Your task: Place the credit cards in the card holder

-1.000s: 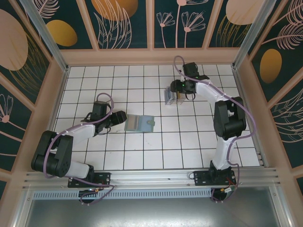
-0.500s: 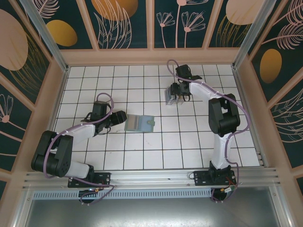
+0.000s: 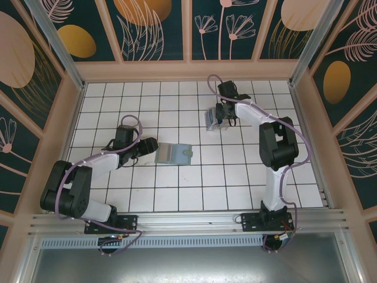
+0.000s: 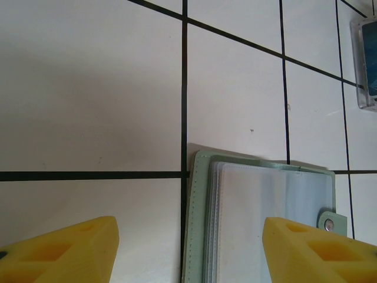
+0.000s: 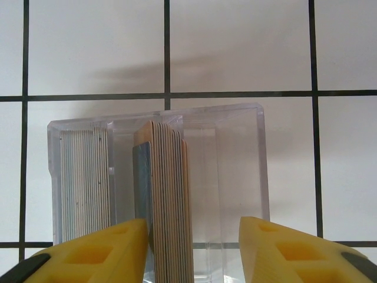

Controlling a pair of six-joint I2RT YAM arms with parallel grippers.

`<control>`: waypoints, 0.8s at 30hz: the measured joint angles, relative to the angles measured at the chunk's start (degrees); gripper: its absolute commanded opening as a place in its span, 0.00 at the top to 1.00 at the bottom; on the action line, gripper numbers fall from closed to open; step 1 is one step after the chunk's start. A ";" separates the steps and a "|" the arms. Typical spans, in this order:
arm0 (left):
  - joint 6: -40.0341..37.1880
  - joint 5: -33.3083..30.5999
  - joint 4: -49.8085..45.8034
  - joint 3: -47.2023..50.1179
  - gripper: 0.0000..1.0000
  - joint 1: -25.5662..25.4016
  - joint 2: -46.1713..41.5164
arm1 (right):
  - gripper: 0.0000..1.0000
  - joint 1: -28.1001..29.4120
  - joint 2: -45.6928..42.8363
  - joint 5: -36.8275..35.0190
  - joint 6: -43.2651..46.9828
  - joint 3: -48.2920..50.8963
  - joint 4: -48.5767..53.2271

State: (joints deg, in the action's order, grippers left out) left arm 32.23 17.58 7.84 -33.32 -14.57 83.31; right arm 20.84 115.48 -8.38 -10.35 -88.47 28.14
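Two card stacks: plastic credit cards (image 5: 168, 177) standing on edge in a clear plastic box (image 5: 247, 165), a grey-white bunch at its left, a blue-and-tan bunch in the middle.
Box place: toward the far edge of the white tiled surface (image 3: 235, 177), right of centre, well apart from the holder.
Right end effector (image 5: 193, 236): jaws apart, straddling the middle bunch, the left jaw close beside it, open room on the right.
Card axis: long edges run along the jaw gap.
Sage-green folding card holder (image 3: 174, 153): flat, mid-surface, pale pockets up.
Left end effector (image 4: 188, 250): jaws apart over the holder's left edge; the nearer arm to it.
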 measured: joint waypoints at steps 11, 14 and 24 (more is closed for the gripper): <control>-0.70 -0.02 -0.37 -0.35 0.33 0.00 0.33 | 0.48 0.39 0.15 -0.17 0.04 -0.57 1.70; -0.72 0.00 -0.37 -0.35 0.33 0.00 0.33 | 0.53 0.55 0.83 -1.14 0.35 -1.40 2.45; -0.74 -0.02 -0.37 -0.35 0.33 0.00 0.33 | 0.63 2.21 0.83 -6.23 0.90 -1.42 2.75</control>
State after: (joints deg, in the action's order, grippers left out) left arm 31.48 17.56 7.46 -33.67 -14.57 83.64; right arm 23.05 116.31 -14.61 -9.45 -89.89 30.89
